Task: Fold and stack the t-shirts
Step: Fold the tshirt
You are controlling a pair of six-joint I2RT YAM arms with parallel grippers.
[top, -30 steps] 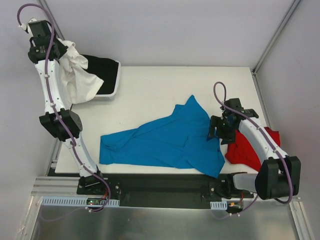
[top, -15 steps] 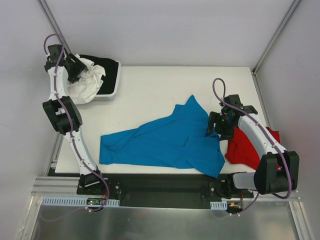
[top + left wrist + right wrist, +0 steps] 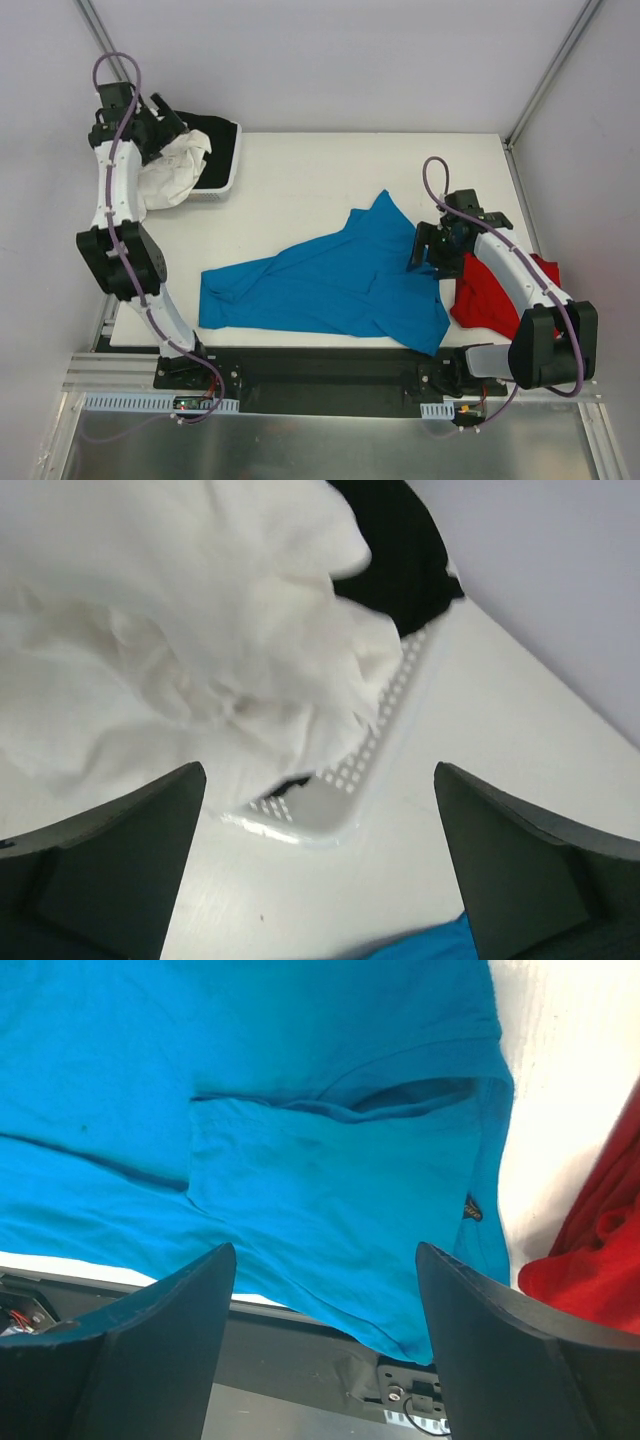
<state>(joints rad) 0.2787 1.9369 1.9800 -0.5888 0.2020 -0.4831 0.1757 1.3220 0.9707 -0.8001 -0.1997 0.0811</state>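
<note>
Left gripper, wide and empty, above a crumpled white cloth garment; right gripper, wide, above a turquoise-blue cotton t-shirt, red cotton t-shirt to its right

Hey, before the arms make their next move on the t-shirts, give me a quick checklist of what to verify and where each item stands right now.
1. left gripper empty: ok, jaws apart above the white garment.
2. white garment out of the way: ok, heaped on the basket.
3. right gripper ready: ok, open over the blue t-shirt.
4. blue t-shirt flat: not ok, rumpled, overhanging the table at its near edge.
5. red t-shirt folded: not ok, crumpled.
6. right gripper touching cloth: no.
</note>
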